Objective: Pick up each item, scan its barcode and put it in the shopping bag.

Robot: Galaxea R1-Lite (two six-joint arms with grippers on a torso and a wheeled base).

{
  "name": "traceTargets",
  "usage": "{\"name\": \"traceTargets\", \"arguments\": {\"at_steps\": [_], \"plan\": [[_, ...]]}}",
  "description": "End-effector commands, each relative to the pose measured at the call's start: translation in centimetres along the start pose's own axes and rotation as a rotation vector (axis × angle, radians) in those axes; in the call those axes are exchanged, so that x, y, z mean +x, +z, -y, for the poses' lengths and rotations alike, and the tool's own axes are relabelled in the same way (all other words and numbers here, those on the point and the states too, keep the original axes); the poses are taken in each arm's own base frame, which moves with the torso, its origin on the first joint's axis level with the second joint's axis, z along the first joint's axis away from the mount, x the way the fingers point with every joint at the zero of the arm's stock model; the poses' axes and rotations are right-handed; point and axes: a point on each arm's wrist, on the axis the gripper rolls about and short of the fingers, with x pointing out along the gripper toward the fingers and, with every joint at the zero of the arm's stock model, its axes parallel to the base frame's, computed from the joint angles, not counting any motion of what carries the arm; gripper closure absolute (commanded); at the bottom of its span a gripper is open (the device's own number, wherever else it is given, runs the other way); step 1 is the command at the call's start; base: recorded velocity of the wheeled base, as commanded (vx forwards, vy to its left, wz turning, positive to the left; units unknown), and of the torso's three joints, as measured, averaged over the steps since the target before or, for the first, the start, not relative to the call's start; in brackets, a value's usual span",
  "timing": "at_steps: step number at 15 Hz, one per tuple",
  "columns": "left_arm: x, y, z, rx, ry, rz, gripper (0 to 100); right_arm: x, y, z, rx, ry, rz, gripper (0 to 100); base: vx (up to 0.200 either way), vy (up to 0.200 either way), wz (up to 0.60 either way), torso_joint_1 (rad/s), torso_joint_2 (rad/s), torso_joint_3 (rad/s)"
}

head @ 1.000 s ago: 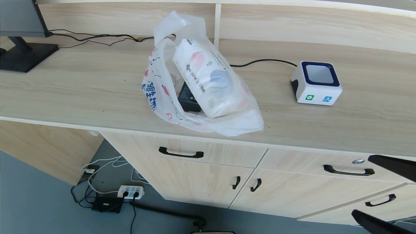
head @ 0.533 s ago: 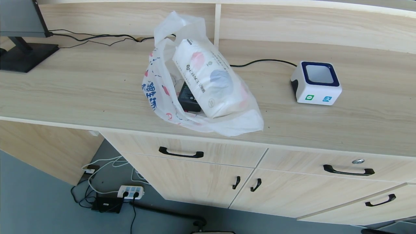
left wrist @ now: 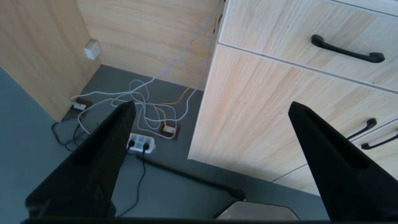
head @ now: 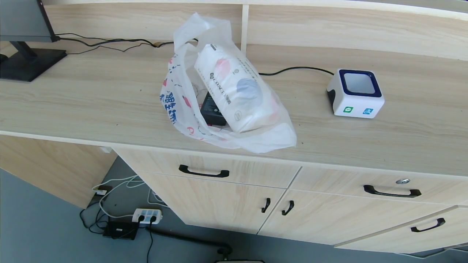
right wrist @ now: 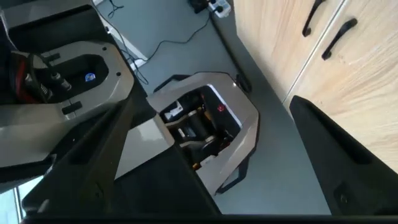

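A translucent white shopping bag (head: pixel 190 120) with red and blue print lies on the wooden counter (head: pixel 91 98), its mouth open toward the back. Inside it a white tissue pack (head: pixel 232 91) leans over a black box (head: pixel 212 109). To the right stands the white scanner (head: pixel 355 93) with a blue-rimmed window, on a black cable. My left gripper (left wrist: pixel 211 106) hangs open below the counter, facing the floor beside the cabinet. My right gripper (right wrist: pixel 210 102) is open too, low in front of the cabinet doors, with nothing between its fingers.
A monitor stand (head: pixel 27 62) and black cables (head: pixel 106 42) sit at the counter's back left. Drawers with black handles (head: pixel 203 171) run under the counter. A power strip (head: pixel 147 214) and loose wires lie on the grey floor.
The right gripper's dark fingers, at the lower right of the head view a second ago, have dropped out of that view. The bag, its contents and the scanner have not moved.
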Motion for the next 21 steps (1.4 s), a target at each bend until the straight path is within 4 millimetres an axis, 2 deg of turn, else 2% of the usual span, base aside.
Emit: {"name": "traceTargets", "arguments": {"at_steps": [1,2,3,6,7,9,11,13,15,21], "plan": [[0.0,0.0,0.0,0.001,0.001,0.0,0,0.0,0.0,0.3,0.108,-0.237,-0.03,0,0.0,0.0,0.0,0.0,0.0,0.0],[0.0,0.0,0.0,0.001,0.001,0.0,0,0.0,0.0,0.4,0.154,-0.339,-0.032,0,0.0,0.0,0.0,0.0,0.0,0.0],[0.0,0.0,0.0,-0.001,0.001,0.0,0,-0.4,-0.2,0.4,0.227,-0.539,-0.008,0,0.0,0.0,0.0,0.0,0.0,0.0],[0.0,0.0,0.0,-0.001,0.001,-0.002,0,-1.2,-0.4,-0.1,0.218,-0.65,0.082,0,0.0,0.0,0.0,0.0,0.0,0.0],[0.0,0.0,0.0,-0.001,0.001,-0.002,0,-1.5,-0.5,-0.5,0.223,-0.752,0.131,0,0.0,0.0,0.0,0.0,0.0,0.0],[0.0,0.0,0.0,-0.001,0.001,0.0,0,-2.0,-0.9,-1.3,0.236,-0.843,0.257,0,0.0,0.0,0.0,0.0,0.0,0.0],[0.0,0.0,0.0,-0.001,0.001,-0.002,0,-2.1,-0.5,-1.2,0.218,-0.866,0.343,0,0.0,0.0,0.0,0.0,0.0,0.0],[0.0,0.0,0.0,-0.001,0.001,-0.002,0,-1.7,-1.3,-1.3,0.269,-0.843,0.275,0,0.0,0.0,0.0,0.0,0.0,0.0],[0.0,0.0,0.0,-0.002,0.001,-0.002,0,-1.7,-1.4,-1.3,0.317,-0.839,0.286,0,0.0,0.0,0.0,0.0,0.0,0.0],[0.0,0.0,0.0,-0.001,0.001,-0.002,0,-1.7,-1.4,-1.3,0.313,-0.838,0.284,0,0.0,0.0,0.0,0.0,0.0,0.0]]}}
